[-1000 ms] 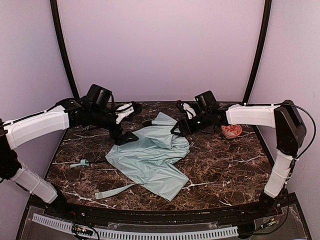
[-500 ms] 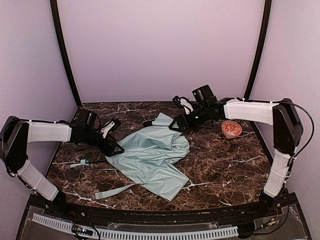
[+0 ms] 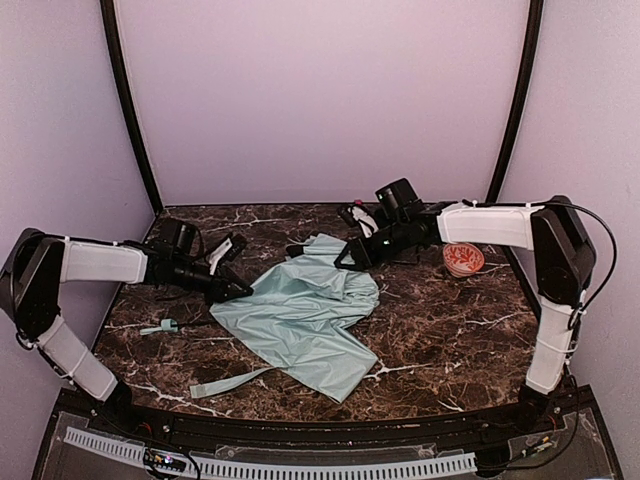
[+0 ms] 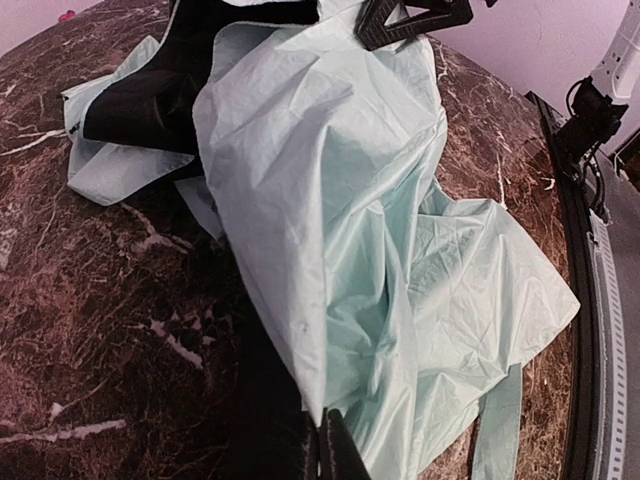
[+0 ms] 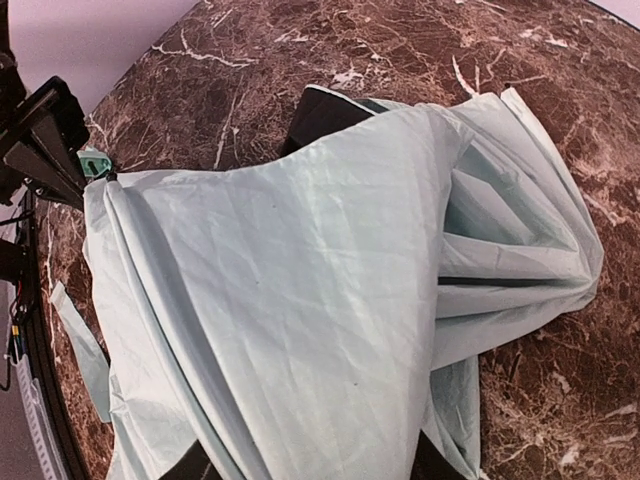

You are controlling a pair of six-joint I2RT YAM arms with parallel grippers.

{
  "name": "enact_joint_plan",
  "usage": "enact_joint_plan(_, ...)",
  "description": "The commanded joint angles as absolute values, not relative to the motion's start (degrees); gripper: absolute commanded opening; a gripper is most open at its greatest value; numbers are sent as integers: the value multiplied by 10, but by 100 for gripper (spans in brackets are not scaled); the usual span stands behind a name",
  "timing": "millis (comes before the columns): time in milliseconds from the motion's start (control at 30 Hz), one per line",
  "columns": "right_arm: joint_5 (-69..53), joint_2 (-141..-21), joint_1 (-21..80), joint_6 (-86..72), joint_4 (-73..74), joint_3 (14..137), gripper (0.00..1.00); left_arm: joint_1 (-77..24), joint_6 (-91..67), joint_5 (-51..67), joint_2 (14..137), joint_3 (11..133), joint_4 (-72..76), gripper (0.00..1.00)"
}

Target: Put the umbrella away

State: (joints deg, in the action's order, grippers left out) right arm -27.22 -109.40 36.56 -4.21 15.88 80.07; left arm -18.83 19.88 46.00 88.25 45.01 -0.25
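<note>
The umbrella (image 3: 300, 315) lies collapsed on the marble table, its pale mint canopy crumpled and some black underside showing at the far edge (image 4: 140, 100). My left gripper (image 3: 243, 291) is low at the canopy's left edge, shut on a corner of the fabric (image 4: 322, 440). My right gripper (image 3: 345, 258) is at the far right edge of the canopy. Its jaws stand apart, astride a broad fold of the mint fabric (image 5: 315, 470). A mint tie strap (image 3: 225, 383) trails off toward the near left.
A red patterned bowl (image 3: 463, 261) sits at the back right, just behind the right arm. A small mint piece (image 3: 163, 326) lies on the table at the left, near the left forearm. Curved lilac walls and black poles enclose the table.
My left arm came down and its jaws shut on the canopy's left edge. The right gripper shifted slightly left over the far edge and its jaws narrowed.
</note>
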Motion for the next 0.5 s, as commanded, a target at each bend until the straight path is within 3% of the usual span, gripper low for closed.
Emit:
enact_joint_plan(0, -282, -1092, 371, -54, 129, 800, 38, -196, 200, 479, 890, 474, -37, 0)
enact_joint_plan(467, -296, -1123, 377, -54, 131, 807, 32, -254, 165, 304, 863, 511, -53, 0)
